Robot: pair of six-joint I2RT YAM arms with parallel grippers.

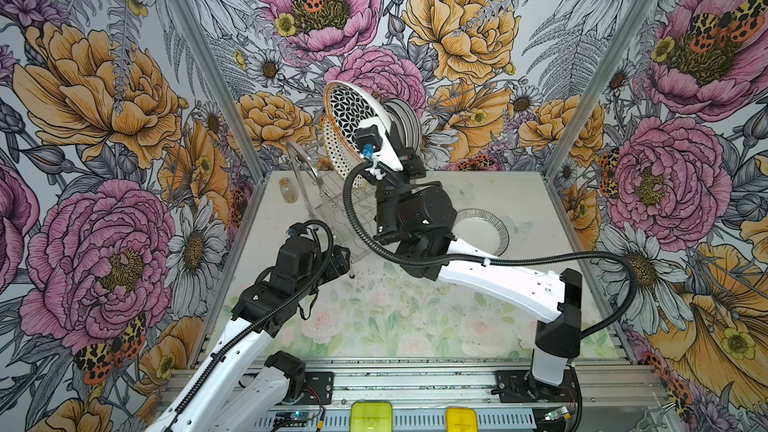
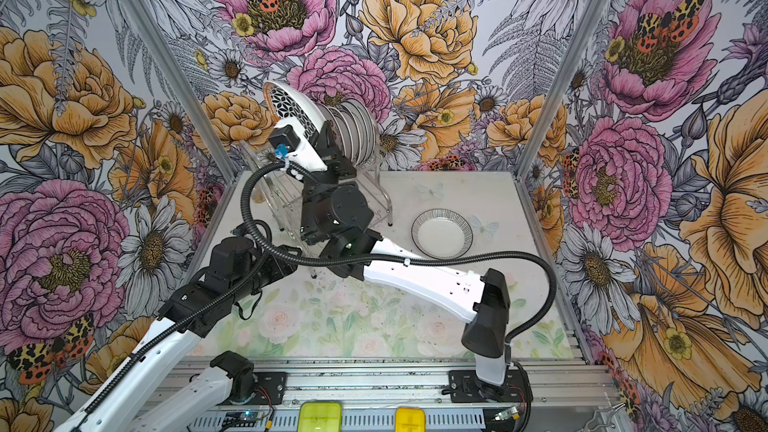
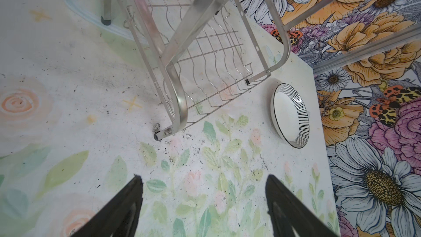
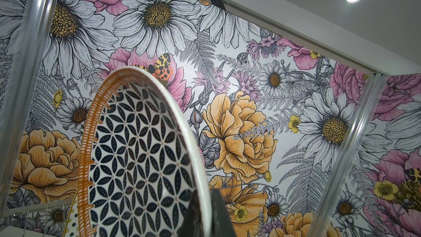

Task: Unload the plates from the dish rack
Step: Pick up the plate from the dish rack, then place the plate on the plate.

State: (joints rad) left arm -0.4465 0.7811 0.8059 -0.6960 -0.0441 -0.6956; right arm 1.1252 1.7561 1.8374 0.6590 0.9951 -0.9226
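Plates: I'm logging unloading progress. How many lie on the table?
1: the striped-rim plate lies flat on the table beside the dish rack; the right arm may hide others.

table [image 1: 415, 326]: pale top printed with faded roses and green leaves, scuffed grey in places. dish rack [image 3: 181, 108] stands on it toward the far left, its capped feet on the surface. one striped-rim plate [image 1: 484, 236] lies flat and face up to the right of the rack, near it but not touching. small clear jar [image 1: 288, 191] stands upright in the far left corner, beside the rack's end hoop. dark specks [image 3: 164, 142] lie scattered round the rack's near foot.
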